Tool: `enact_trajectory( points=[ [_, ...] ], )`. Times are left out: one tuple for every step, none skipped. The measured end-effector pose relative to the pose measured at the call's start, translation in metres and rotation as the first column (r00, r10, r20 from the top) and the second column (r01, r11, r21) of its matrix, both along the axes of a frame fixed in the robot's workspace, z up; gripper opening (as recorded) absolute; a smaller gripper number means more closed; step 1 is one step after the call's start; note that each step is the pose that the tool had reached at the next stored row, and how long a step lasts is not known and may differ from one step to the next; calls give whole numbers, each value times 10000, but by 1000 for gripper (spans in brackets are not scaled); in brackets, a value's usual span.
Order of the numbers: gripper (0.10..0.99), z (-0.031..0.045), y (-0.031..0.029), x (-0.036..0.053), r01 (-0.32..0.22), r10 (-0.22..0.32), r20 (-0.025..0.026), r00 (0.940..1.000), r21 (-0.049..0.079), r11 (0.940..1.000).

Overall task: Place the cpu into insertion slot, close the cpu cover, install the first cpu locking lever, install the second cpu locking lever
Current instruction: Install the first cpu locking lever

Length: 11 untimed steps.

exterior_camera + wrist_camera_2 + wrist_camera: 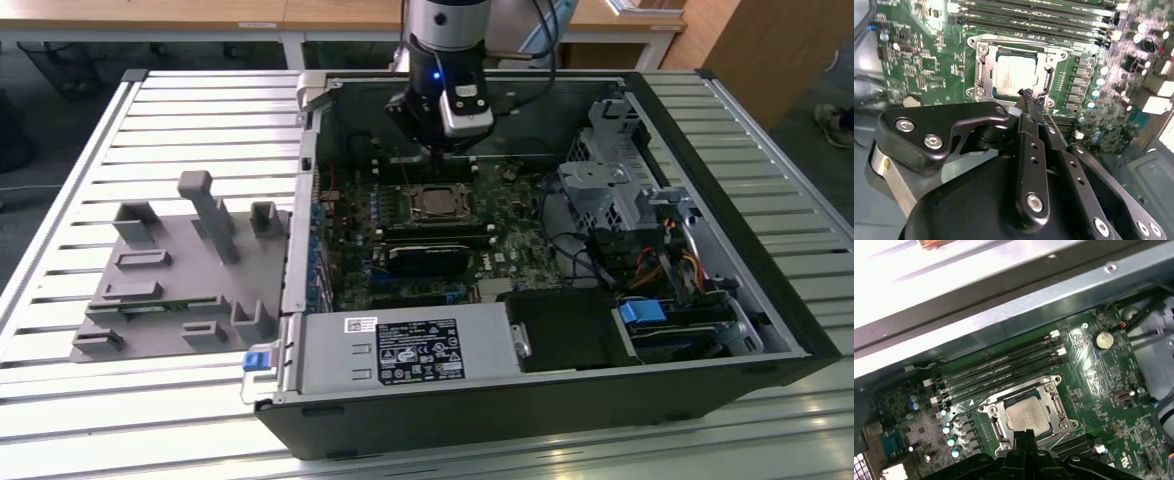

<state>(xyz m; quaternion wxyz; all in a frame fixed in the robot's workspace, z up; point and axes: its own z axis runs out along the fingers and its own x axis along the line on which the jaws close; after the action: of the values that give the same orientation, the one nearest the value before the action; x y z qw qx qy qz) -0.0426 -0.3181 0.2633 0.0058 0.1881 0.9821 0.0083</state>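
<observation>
The gripper (1027, 96) had its jaws drawn tight together with no gap that I could see, and nothing showed between them. In the second wrist view their tips sat at the near edge of the cpu cover (985, 72), touching it or just shy of it; I could not tell which. The cover lay flat, framing the cpu (1013, 71), whose dull silver top showed through the cut-out. The chip was seated in the insertion slot (1019, 43), with the slot's silver rim showing round the outside. Just beyond the socket ran the long black memory slots (1029, 15), side by side across the green circuit board (929, 65). In the exterior view the arm (447, 50) reached down into the open computer case (534, 420), which lay on its side on a slatted metal surface (134, 420). A grey moulded fixture (160, 285) rested on that surface beside the case, toward the exterior view's left.
</observation>
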Motion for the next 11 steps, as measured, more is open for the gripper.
enact_trajectory(
  points=[
    [106,0,0,0,-178,178,-1,9998,0,9998],
    [106,0,0,0,-360,360,0,9994,0,9994],
    [106,0,0,0,-538,538,0,9985,0,9985],
    [106,0,0,0,-719,719,-1,9974,0,9974],
    [106,0,0,0,-897,897,-1,9960,0,9960],
    [106,0,0,0,-1092,1092,-1,9940,-1,9940],
    [106,0,0,0,-1266,1266,0,9920,0,9920],
    [106,0,0,0,-1429,1429,0,9897,-1,9897],
    [106,0,0,0,-1591,1591,-1,9873,0,9873],
    [106,0,0,0,-1750,1750,0,9846,0,9846],
    [106,0,0,0,-1912,1912,0,9815,0,9815]
  ],
)
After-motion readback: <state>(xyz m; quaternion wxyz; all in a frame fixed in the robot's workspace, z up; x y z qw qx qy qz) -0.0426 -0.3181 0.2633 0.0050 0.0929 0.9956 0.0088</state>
